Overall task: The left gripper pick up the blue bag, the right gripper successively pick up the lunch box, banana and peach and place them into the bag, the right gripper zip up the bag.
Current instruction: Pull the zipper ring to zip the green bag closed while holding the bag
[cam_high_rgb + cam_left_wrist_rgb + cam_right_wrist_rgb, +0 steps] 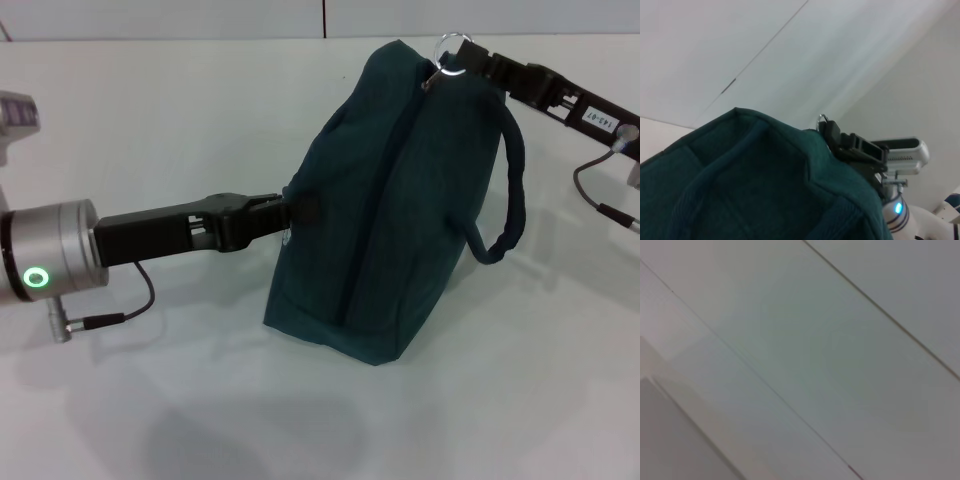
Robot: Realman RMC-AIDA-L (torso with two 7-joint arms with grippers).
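The blue bag (pixel 390 220) stands on the white table (pixel 150 420), bulging, with its zipper line running closed up to the top corner. From the left, my left gripper (pixel 296 210) is shut on the bag's near side. My right gripper (pixel 468 62) reaches in from the upper right and is shut on the ring zipper pull (pixel 452 48) at the bag's top end. In the left wrist view the blue bag (pixel 755 185) fills the lower part, with the right gripper (pixel 832 134) and ring zipper pull (pixel 823 119) behind it. The lunch box, banana and peach are out of view.
One loop handle (pixel 510 190) hangs down the bag's right side. A cable (pixel 600 205) trails off the right arm near the table's right edge. The right wrist view shows only pale flat surfaces.
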